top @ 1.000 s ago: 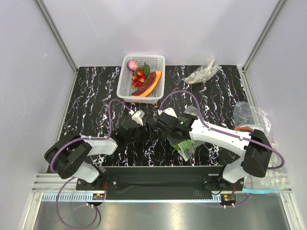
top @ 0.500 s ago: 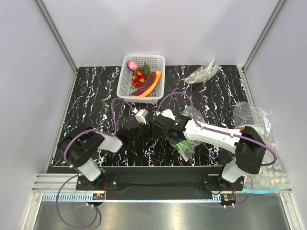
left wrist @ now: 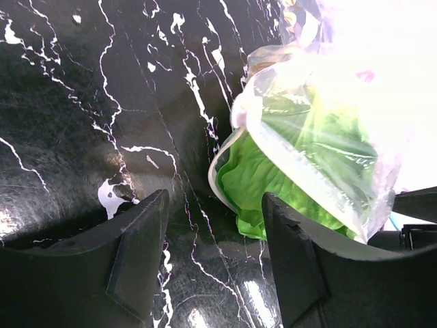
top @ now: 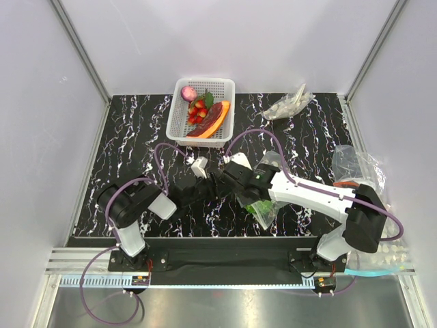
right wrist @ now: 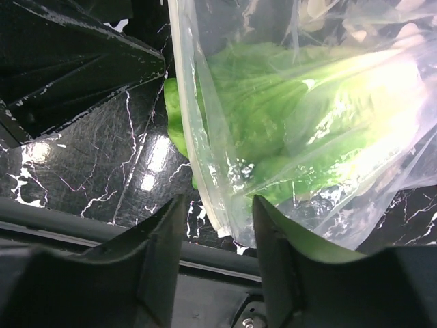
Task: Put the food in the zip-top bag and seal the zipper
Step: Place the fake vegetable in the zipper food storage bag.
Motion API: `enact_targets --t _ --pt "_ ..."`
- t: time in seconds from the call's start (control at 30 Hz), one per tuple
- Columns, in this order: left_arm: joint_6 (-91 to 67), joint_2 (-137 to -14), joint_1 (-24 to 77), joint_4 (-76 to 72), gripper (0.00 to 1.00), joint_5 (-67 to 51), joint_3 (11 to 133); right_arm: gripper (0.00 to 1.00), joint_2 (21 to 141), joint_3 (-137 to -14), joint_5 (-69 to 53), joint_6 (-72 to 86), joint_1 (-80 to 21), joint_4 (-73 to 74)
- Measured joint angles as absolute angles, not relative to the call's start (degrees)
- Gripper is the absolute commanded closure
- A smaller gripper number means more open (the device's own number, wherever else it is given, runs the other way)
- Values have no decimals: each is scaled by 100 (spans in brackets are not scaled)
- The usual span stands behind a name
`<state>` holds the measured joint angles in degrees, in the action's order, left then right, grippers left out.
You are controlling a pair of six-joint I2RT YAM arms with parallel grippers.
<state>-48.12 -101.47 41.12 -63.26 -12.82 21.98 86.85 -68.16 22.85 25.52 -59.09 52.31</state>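
Top external: high behind the arm bases [top: 130,256], looking down on the whole tabletop [top: 123,137]
Left wrist: low, close, past the left hand [left wrist: 215,205] toward the lettuce [left wrist: 273,178]
Right wrist: very close, past the right hand [right wrist: 220,205]
Shared: the lettuce, in all three views

- The lattice basket [top: 220,87] sat at the far edge of the counter [top: 130,143], left of the middle.
- In it, the bulb [top: 189,93] lay in the far left corner, the berries [top: 197,111] just before it, and the long pieces [top: 213,121] to their right.
- A crumpled bag [top: 288,104] lay near the far right corner.
- A heap of bags [top: 358,167] lay at the right edge.
- The zip-top bag [top: 265,206] lay near the near edge, right of the middle.
- The lettuce head [left wrist: 273,181] lay in it, partly past the mouth on the left.
- The left gripper [left wrist: 213,201] stood just left of that mouth; the right gripper [right wrist: 217,205] was over the bag's edge.
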Motion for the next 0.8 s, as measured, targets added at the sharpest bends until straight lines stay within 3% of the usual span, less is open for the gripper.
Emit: enact_targets --t 0.17,0.3,0.57,0.6,0.67,0.7,0.73,0.8 --pt "-4805 -9771 4112 -5957 38 -1184 2198 25 8700 -6788 2346 2550 -6016 5238" --pt "-4783 -9395 4112 -5636 38 -1090 2202 25 8820 -6751 2543 2585 -6219 5336" --pt "-4659 -9087 4112 -4882 37 -928 2244 38 9688 -6748 3520 2834 -6375 5758" --pt "-4637 -9063 4112 -4810 37 -904 2244 47 9758 -6755 3645 2875 -6377 5826" --pt "-4598 -8986 4112 -4630 37 -860 2248 82 9894 -6805 3909 2923 -6377 5988" --pt "-4571 -8936 4112 -4552 37 -836 2248 92 9970 -6853 4032 2998 -6377 6049" --pt "-4547 -8897 4112 -4506 37 -819 2248 100 10055 -6912 4165 3098 -6375 6128" --pt "-4477 -8794 4112 -4364 37 -768 2252 100 10180 -7000 4379 3216 -6375 6202"
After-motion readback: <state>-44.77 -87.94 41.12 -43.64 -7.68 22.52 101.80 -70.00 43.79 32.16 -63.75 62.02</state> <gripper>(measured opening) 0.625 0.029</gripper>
